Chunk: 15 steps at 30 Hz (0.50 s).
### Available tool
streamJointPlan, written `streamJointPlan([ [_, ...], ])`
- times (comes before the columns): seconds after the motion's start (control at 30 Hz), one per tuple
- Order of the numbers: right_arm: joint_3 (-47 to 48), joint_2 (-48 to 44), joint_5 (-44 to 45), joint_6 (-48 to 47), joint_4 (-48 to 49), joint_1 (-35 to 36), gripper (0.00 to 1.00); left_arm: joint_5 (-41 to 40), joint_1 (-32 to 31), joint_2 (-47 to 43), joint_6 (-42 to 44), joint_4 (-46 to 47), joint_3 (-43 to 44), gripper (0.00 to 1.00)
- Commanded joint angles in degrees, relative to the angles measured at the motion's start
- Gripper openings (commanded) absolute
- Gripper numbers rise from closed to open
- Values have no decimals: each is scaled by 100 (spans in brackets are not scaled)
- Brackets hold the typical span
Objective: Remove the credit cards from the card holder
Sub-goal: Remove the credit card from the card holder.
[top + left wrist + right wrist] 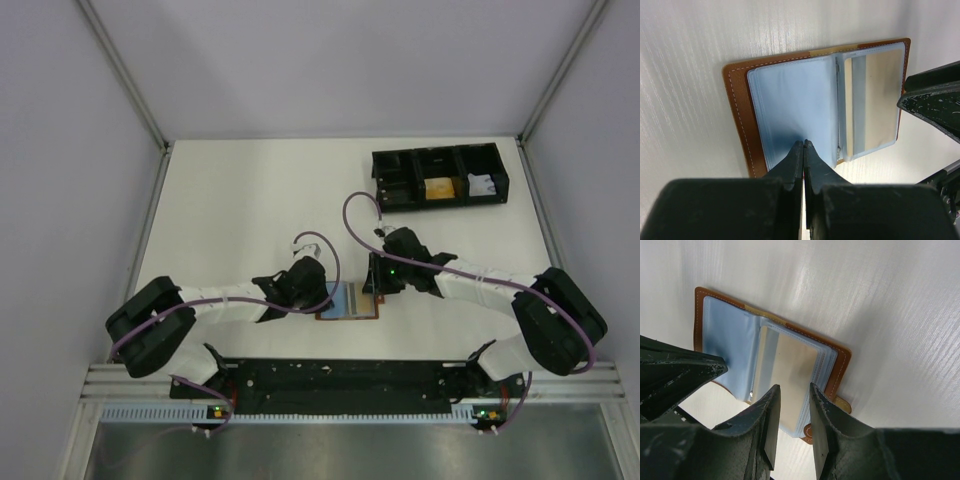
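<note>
The brown card holder (350, 301) lies open and flat on the white table between my two grippers. Its clear blue sleeves show in the left wrist view (790, 95), and a beige credit card (880, 107) sits in the right-hand sleeve. My left gripper (804, 143) is shut, its tips resting on the near edge of the left sleeve page. My right gripper (794, 390) is open and hovers just over the beige card (792, 365), with nothing between its fingers. The holder's closure tab (842, 404) pokes out beside the right finger.
A black three-compartment tray (440, 177) stands at the back right, with something orange and something white in it. The right gripper's finger (935, 102) reaches in at the right of the left wrist view. The table's side walls rise left and right.
</note>
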Motion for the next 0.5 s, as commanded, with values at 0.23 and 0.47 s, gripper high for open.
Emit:
streamJointPlan([
  [0.23, 4, 86, -180, 46, 170, -40, 30, 8, -2, 82, -10, 148, -64, 0],
  [0.47, -22, -2, -479, 117, 346, -40, 29, 17, -11, 91, -19, 157, -73, 0],
])
